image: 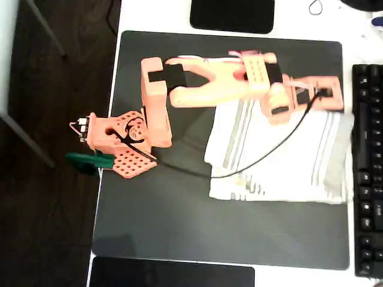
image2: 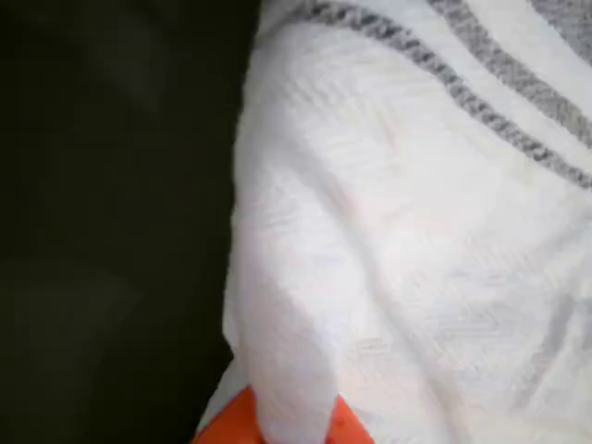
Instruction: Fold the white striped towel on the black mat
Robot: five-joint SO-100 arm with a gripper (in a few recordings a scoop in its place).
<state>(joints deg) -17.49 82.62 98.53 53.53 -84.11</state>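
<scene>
The white striped towel [image: 275,161] lies wrinkled on the right half of the black mat [image: 167,221], its grey stripes running top to bottom. My orange arm reaches across from the left, and my gripper [image: 328,95] sits over the towel's upper right corner. In the wrist view the towel [image2: 398,259] is very close. A ridge of its cloth runs down into the jaws over an orange finger [image2: 227,427], so the gripper appears shut on the cloth. The mat [image2: 111,231] is dark on the left.
A black keyboard [image: 366,167] runs along the mat's right edge. Glossy black pads lie at the top [image: 232,15] and the bottom [image: 170,274]. The arm's base [image: 125,140] with a green clamp [image: 90,161] stands at the table's left edge. A black cable [image: 239,172] crosses the towel.
</scene>
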